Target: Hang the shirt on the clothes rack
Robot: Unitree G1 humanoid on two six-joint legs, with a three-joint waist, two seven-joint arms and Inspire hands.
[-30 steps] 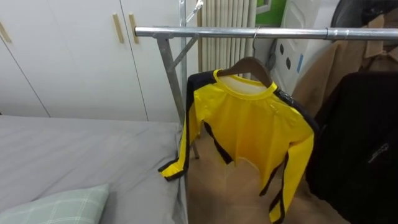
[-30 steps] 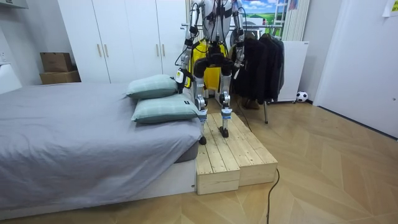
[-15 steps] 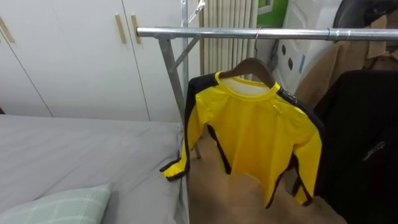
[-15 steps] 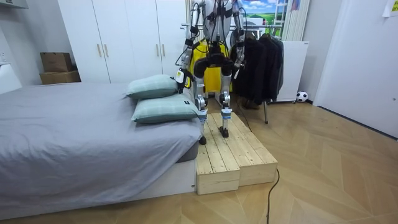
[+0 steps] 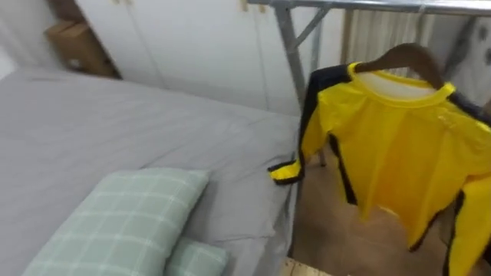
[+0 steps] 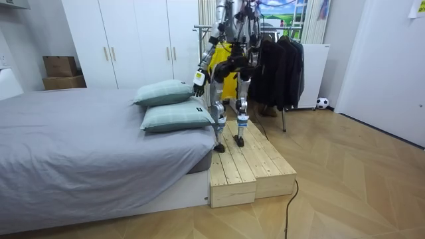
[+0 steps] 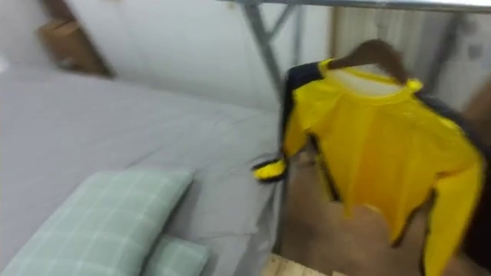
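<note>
Yellow with black trim, the shirt (image 5: 399, 146) hangs on a wooden hanger (image 5: 408, 57) hooked over the metal rail (image 5: 368, 6), apart from both hands. One sleeve drops so that its cuff sits just beside the edge of the grey bed (image 5: 115, 123). In the room view the robot stands on the wooden platform (image 6: 252, 166) between the bed and the rack, its body angled toward the bed. The left hand (image 6: 197, 78) is held out over the bed's corner near the pillows (image 5: 115, 222), and the right hand (image 6: 248, 62) shows against the dark coats (image 6: 275, 66). The left grips nothing, but the right is too small to read, so I cannot tell whether it grips anything.

The hanging of this shirt looks finished, and the step in hand seems to be looking back to the bed for the next piece. No loose garment shows on the cover, so the next move probably calls for a wider look along the bed, with careful footing on the narrow platform
</note>
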